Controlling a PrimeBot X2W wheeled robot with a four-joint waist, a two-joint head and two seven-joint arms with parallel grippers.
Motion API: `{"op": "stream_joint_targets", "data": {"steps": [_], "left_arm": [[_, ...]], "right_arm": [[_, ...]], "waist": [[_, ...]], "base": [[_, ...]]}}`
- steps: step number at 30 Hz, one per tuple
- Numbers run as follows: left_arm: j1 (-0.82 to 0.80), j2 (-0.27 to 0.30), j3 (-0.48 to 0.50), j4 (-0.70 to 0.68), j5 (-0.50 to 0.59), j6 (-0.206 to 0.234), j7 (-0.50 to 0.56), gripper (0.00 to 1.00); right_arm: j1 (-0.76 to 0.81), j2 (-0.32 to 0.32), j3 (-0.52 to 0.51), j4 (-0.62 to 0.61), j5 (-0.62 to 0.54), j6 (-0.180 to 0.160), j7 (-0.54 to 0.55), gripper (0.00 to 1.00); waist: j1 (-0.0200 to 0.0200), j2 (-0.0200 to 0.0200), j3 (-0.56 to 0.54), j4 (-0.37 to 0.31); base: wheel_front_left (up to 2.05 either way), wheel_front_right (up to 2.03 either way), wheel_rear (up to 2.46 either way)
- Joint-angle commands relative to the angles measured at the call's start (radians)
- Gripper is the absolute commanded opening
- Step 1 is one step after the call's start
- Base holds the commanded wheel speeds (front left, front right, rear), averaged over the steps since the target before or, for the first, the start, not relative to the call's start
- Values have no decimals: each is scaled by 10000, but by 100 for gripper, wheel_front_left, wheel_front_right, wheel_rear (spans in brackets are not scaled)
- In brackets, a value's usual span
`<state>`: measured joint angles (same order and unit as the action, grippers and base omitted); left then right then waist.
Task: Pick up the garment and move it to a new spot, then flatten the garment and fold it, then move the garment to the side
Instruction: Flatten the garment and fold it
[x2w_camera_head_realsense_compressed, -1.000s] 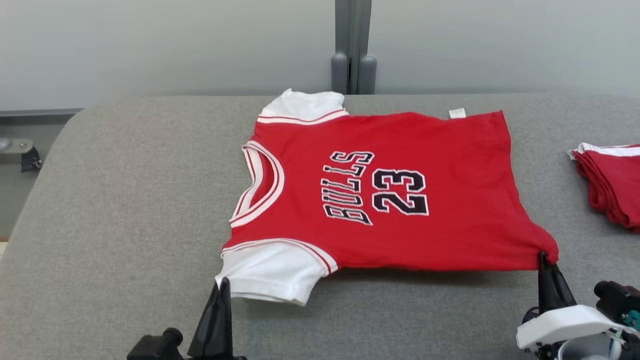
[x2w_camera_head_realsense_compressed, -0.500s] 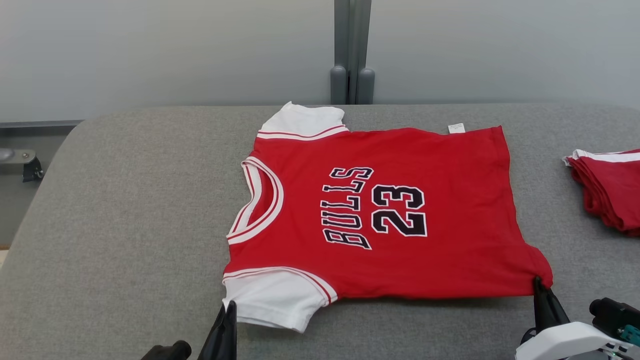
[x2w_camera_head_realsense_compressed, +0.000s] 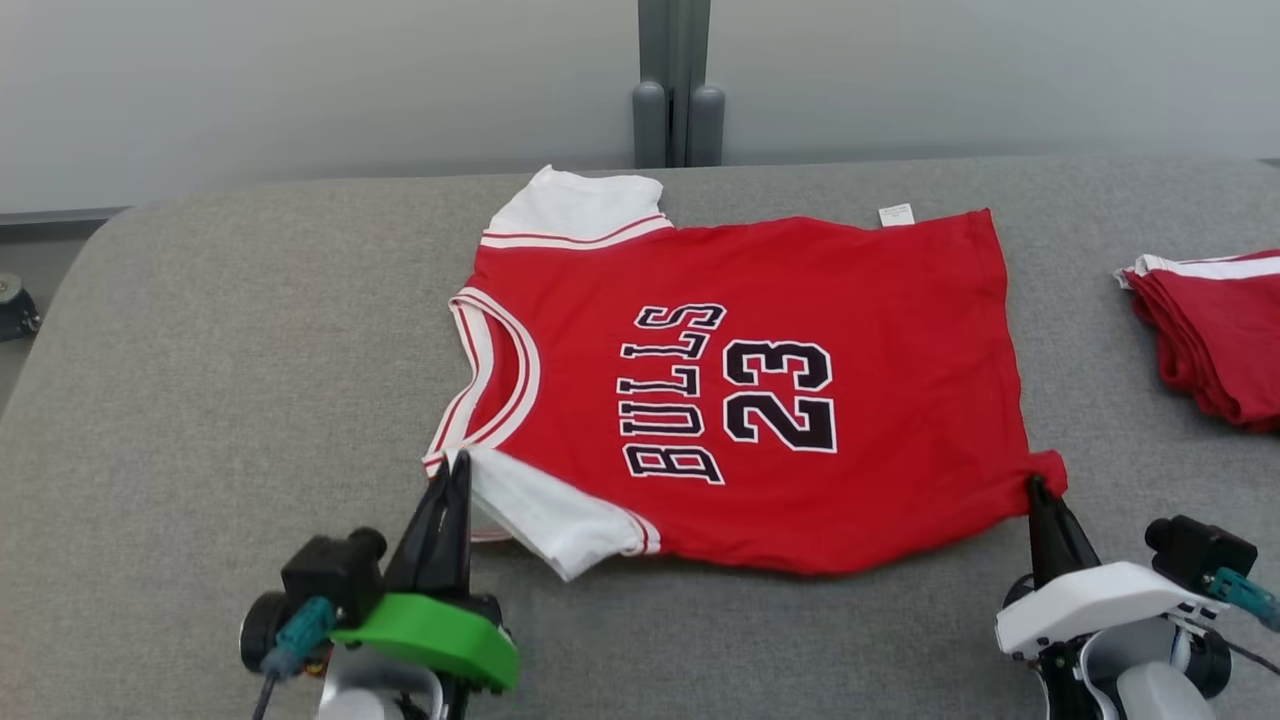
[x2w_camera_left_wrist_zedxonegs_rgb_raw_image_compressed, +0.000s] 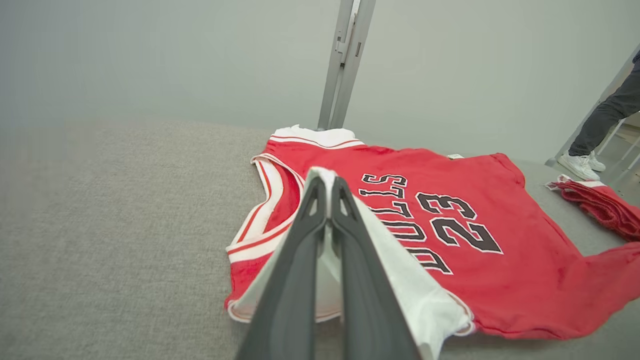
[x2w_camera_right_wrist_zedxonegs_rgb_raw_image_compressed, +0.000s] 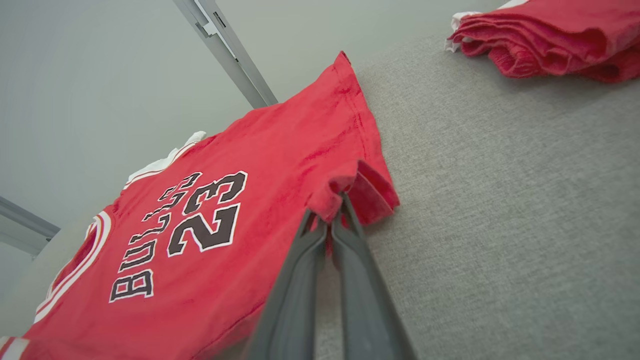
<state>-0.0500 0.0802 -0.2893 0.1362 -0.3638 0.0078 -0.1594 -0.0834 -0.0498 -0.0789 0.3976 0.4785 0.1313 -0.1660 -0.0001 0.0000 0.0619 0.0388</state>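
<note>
The garment is a red jersey with white sleeves and "BULLS 23" in black, spread on the grey padded table. My left gripper is shut on the near white sleeve, which is raised and turned in over the shoulder. In the left wrist view the white cloth drapes down both sides of my left gripper. My right gripper is shut on the near hem corner, and the red corner bunches at its tips.
A stack of folded red garments lies at the table's right edge. A grey post stands behind the table's far edge. A person's leg and white shoe show beyond the far right of the table.
The head camera has shifted. My left gripper has lifted the near white sleeve off the table and carried it in toward the collar. My right gripper keeps its hold on the hem corner.
</note>
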Motion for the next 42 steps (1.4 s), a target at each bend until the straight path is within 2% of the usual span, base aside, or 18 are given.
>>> {"op": "stream_joint_targets", "data": {"steps": [1, 9, 16, 27, 28, 29, 30, 31, 32, 33, 42], "left_arm": [[-506, 22, 60, 205, 65, -39, -129, 0], [-3115, -163, 450, 2184, -86, 62, -838, 0], [-4877, -233, 521, 3896, -121, -30, -1058, 0], [-6030, -278, 501, 5268, 215, -268, -1056, 0], [-6080, -279, 492, 5344, 185, -302, -1055, 1], [-6103, -280, 476, 5357, 116, -364, -1057, 21], [-6117, -281, 459, 5380, 68, -413, -1057, 59], [-6126, -282, 455, 5386, 69, -397, -1057, 96], [-6139, -278, 469, 5332, 43, -385, -1056, 100], [-6113, -276, 477, 5241, 0, -442, -1057, 100], [-4871, -278, 734, 3577, -341, -700, -1046, 100]], "right_arm": [[-281, -18, 1, 59, 140, -14, -64, 0], [-1802, -19, 95, 663, 322, -14, -335, 0], [-2918, -18, 154, 1630, 270, -14, -666, 0], [-3631, -20, 559, 2519, 521, -14, -946, 0], [-3680, -18, 606, 2583, 545, -14, -962, 0], [-3720, -18, 646, 2617, 573, -14, -975, 0], [-3768, -19, 700, 2654, 589, -14, -988, 7], [-3792, -18, 753, 2673, 623, -14, -995, 21], [-3816, -18, 804, 2690, 675, -14, -998, 85], [-3841, -15, 831, 2706, 689, -14, -1005, 100], [-3492, -21, 291, 1913, 64, -14, -992, 100]], "waist": [[1, 0, 358, -214], [1, 0, 1461, -598], [1, 0, 2165, -803], [1, 0, 2430, -1050], [1, 0, 2435, -1060], [1, 0, 2441, -1065], [1, 0, 2444, -1065], [1, 0, 2441, -1059], [1, 0, 2435, -1045], [1, 0, 2421, -1020], [1, 0, 2029, -664]], "base": [[0, 0, 0], [0, 0, 0], [0, 0, 0], [0, 0, 0], [0, 0, 0], [0, 0, 0], [0, 0, 0], [0, 0, 0], [0, 0, 0], [0, 0, 0], [0, 0, 0]]}}
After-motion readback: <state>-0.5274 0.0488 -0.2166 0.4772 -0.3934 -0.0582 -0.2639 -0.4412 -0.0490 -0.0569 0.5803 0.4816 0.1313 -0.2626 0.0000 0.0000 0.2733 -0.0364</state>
